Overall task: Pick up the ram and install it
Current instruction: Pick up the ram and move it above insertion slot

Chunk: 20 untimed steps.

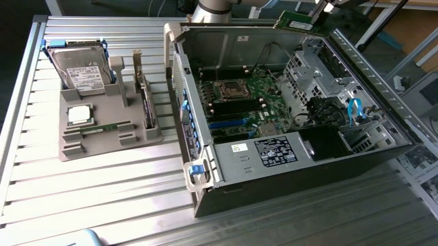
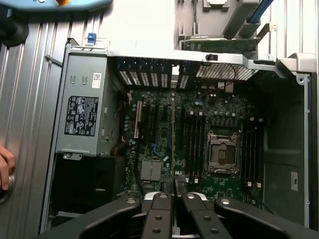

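Transfer step in hand. My gripper, jaws narrow, clamps the ram edge-on above the open computer case. Judgement: installing calls for squaring it over a memory slot.

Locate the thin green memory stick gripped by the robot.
The thin green memory stick sits in the gripper at the exterior view's top, above the open black computer case.
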Available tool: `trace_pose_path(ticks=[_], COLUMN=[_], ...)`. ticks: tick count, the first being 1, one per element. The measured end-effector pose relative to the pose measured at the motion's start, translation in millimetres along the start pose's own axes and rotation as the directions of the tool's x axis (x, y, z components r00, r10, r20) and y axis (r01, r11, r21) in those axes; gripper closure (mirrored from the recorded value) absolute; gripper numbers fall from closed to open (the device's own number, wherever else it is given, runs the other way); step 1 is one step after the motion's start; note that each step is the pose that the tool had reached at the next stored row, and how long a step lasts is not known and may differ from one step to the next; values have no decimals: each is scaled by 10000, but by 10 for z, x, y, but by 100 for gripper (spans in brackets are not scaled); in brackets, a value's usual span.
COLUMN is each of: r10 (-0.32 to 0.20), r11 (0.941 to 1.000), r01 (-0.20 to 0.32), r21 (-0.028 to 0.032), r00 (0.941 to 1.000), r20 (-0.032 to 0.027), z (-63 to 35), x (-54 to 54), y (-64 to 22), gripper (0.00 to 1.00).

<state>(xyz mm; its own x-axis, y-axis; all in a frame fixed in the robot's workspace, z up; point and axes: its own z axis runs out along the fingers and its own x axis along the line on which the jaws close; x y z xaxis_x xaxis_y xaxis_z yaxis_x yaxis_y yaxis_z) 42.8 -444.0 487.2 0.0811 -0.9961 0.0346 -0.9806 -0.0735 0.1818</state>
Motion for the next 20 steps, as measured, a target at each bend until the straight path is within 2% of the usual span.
trace_pose_path(ticks=[6,11,14,20], r10=[-1,0,14,47], r11=[10000,10000,9997,9961], r01=[1,0,-13,-41], r21=[-22,-8,262,885], r00=[10000,10000,10000,10000], r20=[0,2,-20,-63], z=[-12,-11,-8,-3], x=[9,10,8,6], y=[-120,-122,-123,-123], gripper=[87,87,87,87])
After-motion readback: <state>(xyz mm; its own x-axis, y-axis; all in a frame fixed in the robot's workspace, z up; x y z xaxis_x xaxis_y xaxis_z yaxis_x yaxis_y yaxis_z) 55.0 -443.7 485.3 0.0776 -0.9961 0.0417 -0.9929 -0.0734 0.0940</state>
